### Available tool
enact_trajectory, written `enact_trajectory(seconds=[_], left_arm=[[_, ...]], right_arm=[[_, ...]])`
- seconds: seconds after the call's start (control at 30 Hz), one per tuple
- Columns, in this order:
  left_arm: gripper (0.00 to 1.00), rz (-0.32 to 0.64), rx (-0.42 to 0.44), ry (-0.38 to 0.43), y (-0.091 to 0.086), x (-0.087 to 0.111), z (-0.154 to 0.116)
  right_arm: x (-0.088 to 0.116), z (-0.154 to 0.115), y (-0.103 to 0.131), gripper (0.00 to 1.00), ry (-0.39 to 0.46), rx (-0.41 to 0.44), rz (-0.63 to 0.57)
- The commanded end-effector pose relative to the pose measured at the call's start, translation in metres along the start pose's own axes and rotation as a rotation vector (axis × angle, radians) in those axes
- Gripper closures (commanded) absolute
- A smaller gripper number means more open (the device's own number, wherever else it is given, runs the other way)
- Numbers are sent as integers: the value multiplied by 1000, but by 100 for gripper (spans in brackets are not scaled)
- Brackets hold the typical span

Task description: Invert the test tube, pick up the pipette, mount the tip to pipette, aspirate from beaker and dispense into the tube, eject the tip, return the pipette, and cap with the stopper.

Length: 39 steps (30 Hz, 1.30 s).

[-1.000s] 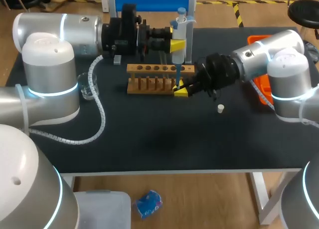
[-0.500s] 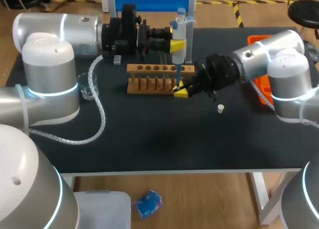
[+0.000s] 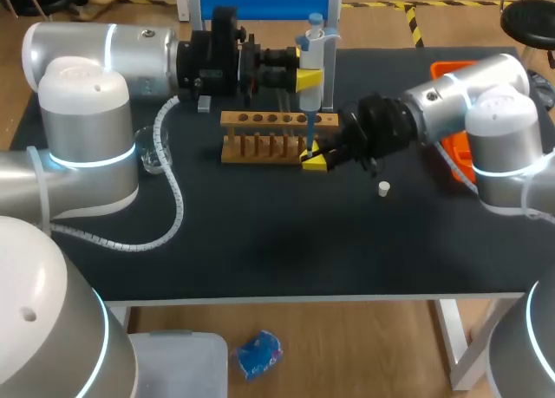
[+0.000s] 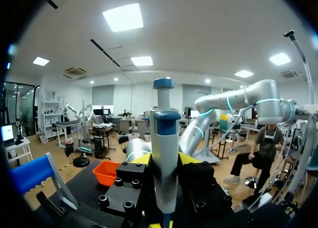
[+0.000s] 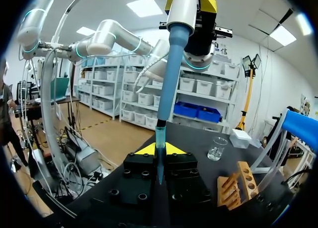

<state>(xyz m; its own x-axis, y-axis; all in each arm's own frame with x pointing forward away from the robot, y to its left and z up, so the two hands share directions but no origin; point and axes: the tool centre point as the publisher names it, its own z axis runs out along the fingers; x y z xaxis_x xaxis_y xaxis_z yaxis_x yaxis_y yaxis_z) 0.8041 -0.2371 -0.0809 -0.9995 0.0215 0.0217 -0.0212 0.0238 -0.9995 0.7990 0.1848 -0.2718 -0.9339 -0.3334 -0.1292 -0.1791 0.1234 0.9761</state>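
Nothing visibly shifts across the last second; both arms hold station. The left tool (image 3: 309, 77) clenches the pipette (image 3: 312, 51) upright, its lower end at a small pipette tip, which the right tool (image 3: 315, 160) grasps just beside the wooden rack (image 3: 260, 120). Mounting the tip looks underway. The stopper (image 3: 383, 188) waits on the worktop (image 3: 286, 242).

Matte black table top (image 3: 260, 242). Tan wooden test-tube rack (image 3: 260, 140). White-grey plastic pipette (image 3: 310, 55), with blue plunger cap and blue lower shaft. Clear glass test tube (image 5: 159, 153), clear glass beaker (image 3: 154, 158). Small white stopper (image 3: 383, 188). Orange plastic tray (image 3: 447, 69). Yellow tips, black bodies on left gripper (image 3: 310, 77) and right gripper (image 3: 316, 160). Silver-white left arm (image 3: 87, 60) and right arm (image 3: 468, 90), cyan ring lights.
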Motion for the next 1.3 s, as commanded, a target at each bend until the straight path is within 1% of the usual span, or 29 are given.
enact_trajectory(seconds=[0.03, 0.63, 0.83, 1.1, 1.3], left_arm=[[100, 0, 0, -2, 0, 0, 1], [100, 0, 0, -2, 0, 0, 1], [100, 0, 0, -2, 0, 0, 1], [100, 0, 0, -2, 0, 0, 1], [100, 0, 0, -2, 0, 0, 1]], right_arm=[[5, 0, 0, 100, -13, -27, 12], [3, 1, 8, 100, -34, -105, 47], [2, 2, 10, 100, -37, -108, 43], [0, 0, 13, 100, -47, -82, 35], [-2, -1, 15, 100, -55, -90, 32]])
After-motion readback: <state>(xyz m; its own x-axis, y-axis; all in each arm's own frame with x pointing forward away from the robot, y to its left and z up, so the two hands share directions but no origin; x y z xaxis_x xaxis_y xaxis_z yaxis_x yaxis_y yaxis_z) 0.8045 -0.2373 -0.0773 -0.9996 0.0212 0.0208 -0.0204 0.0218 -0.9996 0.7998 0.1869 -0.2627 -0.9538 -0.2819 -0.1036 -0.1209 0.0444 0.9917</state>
